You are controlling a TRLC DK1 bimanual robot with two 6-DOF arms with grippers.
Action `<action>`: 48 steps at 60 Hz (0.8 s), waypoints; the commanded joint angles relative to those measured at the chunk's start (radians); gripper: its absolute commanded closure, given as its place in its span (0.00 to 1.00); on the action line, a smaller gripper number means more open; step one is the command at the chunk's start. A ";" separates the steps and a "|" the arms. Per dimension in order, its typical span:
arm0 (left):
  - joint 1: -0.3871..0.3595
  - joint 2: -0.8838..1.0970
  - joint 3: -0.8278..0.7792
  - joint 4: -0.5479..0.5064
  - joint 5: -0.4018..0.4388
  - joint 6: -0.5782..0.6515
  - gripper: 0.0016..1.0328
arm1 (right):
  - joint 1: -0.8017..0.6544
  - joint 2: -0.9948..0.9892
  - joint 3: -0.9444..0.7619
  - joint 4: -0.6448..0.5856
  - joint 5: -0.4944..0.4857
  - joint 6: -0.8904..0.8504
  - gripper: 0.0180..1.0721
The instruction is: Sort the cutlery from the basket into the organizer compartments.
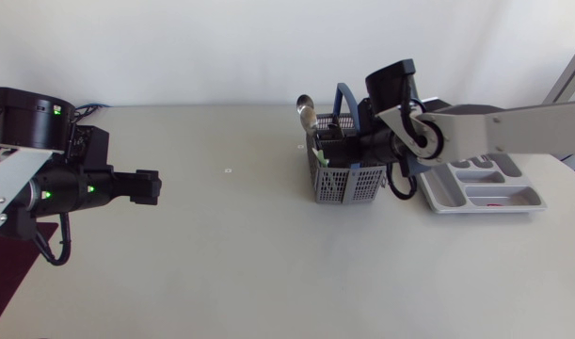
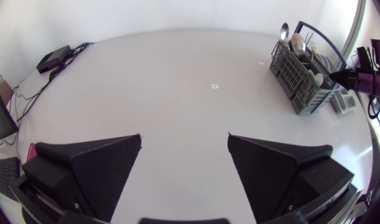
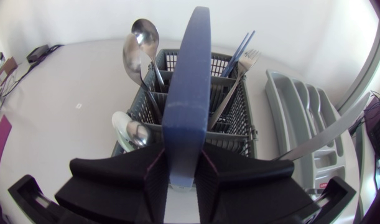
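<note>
You're clamping the right fingers (image 3: pixel 233 177) onto the blue handle (image 3: pixel 188 81) of the basket (image 1: pixel 348 179). There's 1 finger on each flat side, closed snug, with nothing else between them. The basket is sitting on the counter (image 1: pixel 249 245), just beside the organizer (image 1: pixel 527 202), and the cutlery is standing upright inside it. To me this is looking like a hold to steady or shift the basket, not a pick. So I'm advising you to hold the handle level and go slowly, because a tilt could spill the tall pieces.

The 2 metal spoons (image 3: pixel 143 37) are sticking up at the far corner. The fork (image 3: pixel 250 59) is leaning toward the organizer side next to some thin blue sticks (image 3: pixel 239 45). The handle is arching right over the middle of the load, so it's blocking a straight drop onto anything under it. The outer pieces are looking easier to reach.

The left fingers (image 2: pixel 96 162) are spread wide and holding nothing. They're hanging well apart from the basket, across open counter, with only a small white mark (image 1: pixel 228 171) lying between.
</note>
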 commanded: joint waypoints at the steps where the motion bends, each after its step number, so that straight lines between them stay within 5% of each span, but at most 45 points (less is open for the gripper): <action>1: -0.017 -0.017 -0.024 0.007 0.008 0.004 0.07 | 0.022 -0.117 -0.107 -0.016 -0.043 -0.053 0.94; 11: -0.049 -0.022 -0.048 0.024 0.008 0.021 0.07 | 0.024 -0.336 -0.290 -0.049 -0.189 -0.114 0.94; 18: -0.086 -0.022 -0.074 0.064 0.008 0.036 0.07 | 0.024 -0.430 -0.390 -0.055 -0.203 -0.155 0.91; 20: -0.098 -0.020 -0.087 0.099 0.008 0.057 0.07 | 0.024 -0.442 -0.402 -0.056 -0.214 -0.165 0.80; 25: -0.130 0.001 -0.116 0.205 -0.001 0.125 0.07 | 0.025 -0.500 -0.426 -0.070 -0.227 -0.203 0.35; 28: -0.132 0.043 -0.094 0.230 -0.008 0.166 0.07 | 0.032 -0.560 -0.439 -0.093 -0.241 -0.223 0.19; 43: -0.117 0.393 0.203 0.101 -0.015 0.191 0.15 | 0.053 -0.848 -0.465 -0.289 -0.278 -0.310 0.17; 48: -0.107 0.488 0.288 0.102 0.062 0.197 0.19 | 0.039 -0.914 -0.491 -0.343 -0.280 -0.353 0.18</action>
